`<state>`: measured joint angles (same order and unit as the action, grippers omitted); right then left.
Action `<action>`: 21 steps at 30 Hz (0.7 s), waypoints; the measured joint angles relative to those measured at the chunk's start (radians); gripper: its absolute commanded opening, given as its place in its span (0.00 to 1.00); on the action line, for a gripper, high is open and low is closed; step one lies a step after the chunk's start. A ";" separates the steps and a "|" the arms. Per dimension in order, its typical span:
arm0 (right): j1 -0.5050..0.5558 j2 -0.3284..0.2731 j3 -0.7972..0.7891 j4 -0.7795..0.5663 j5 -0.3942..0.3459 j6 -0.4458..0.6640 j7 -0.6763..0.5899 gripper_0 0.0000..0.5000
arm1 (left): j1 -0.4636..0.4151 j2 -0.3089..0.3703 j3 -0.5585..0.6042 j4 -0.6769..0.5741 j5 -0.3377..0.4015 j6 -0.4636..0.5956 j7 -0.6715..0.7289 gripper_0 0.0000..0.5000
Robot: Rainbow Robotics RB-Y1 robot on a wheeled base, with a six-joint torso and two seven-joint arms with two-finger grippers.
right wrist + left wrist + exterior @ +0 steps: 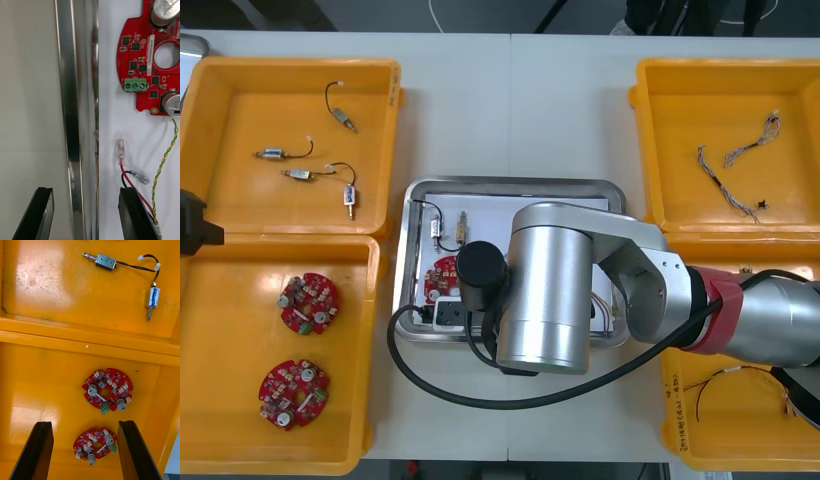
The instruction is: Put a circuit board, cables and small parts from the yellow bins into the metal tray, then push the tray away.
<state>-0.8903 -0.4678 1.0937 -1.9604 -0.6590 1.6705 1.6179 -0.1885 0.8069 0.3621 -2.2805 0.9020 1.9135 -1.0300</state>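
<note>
Shows right arm (550,290) stretched across metal tray (510,184) at mid-bench, covering much of it. Has right jaws low at the tray's side, spread wide, gripping nothing: one finger (35,213) over bare bench (26,75) outside the shiny rim (77,112), other finger (137,213) inside, above the white floor. Finds circuit board (140,56) flat in the tray, ahead of that inner finger and apart from it. Finds red and black leads (127,180) with clear plugs running under the inner fingertip, with twisted yellow-green cable (167,157) just beside them, ending by the board's edge; cannot tell contact with the finger. Notes two small metal parts (442,227) (463,230) at the tray's far end, one on a black lead.

Puts left arm (195,225) at the bench's left edge. Has left jaws wide apart too, empty, hanging over near left yellow bin (37,390) and its two loose boards (107,390) (95,444). Shows far left yellow bin (45,277) with further small metal parts (105,261) (152,300) on black wire. Shows far right yellow bin (680,100) with thin twisted cables (750,140), and near right yellow bin (750,430) with black cable (715,378).
</note>
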 measured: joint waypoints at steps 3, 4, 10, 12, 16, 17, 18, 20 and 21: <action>-0.007 0.000 0.016 0.000 0.000 0.000 0.008 1.00 | 0.010 0.000 0.006 0.000 0.000 0.000 -0.007 1.00; -0.007 0.000 0.019 0.000 0.000 0.000 0.008 1.00 | 0.012 0.000 0.006 0.000 0.000 0.000 -0.014 1.00; -0.009 0.000 0.040 0.006 0.000 0.000 0.008 1.00 | 0.022 0.000 0.006 0.000 0.001 0.000 -0.061 1.00; -0.011 0.001 0.049 0.016 0.000 -0.001 0.008 1.00 | 0.023 0.000 0.006 0.000 0.000 0.000 -0.061 1.00; -0.015 0.007 0.062 0.043 0.000 -0.006 0.008 1.00 | 0.023 0.000 0.005 0.000 -0.006 0.000 -0.061 1.00; -0.015 0.010 0.064 0.050 0.000 -0.006 0.008 1.00 | 0.023 0.000 0.005 0.000 -0.008 0.000 -0.061 1.00; -0.016 0.015 0.065 0.059 0.000 -0.006 0.008 1.00 | 0.024 0.000 0.004 0.000 -0.009 0.000 -0.061 1.00; -0.016 0.026 0.066 0.075 0.008 -0.008 0.008 1.00 | 0.028 0.000 0.004 0.000 -0.009 0.000 -0.061 1.00; -0.016 0.032 0.066 0.083 0.015 -0.010 0.008 1.00 | 0.031 0.000 0.002 0.000 -0.009 0.000 -0.061 1.00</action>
<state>-0.9060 -0.4359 1.1596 -1.8777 -0.6441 1.6603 1.6257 -0.1578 0.8070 0.3646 -2.2807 0.8931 1.9136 -1.0906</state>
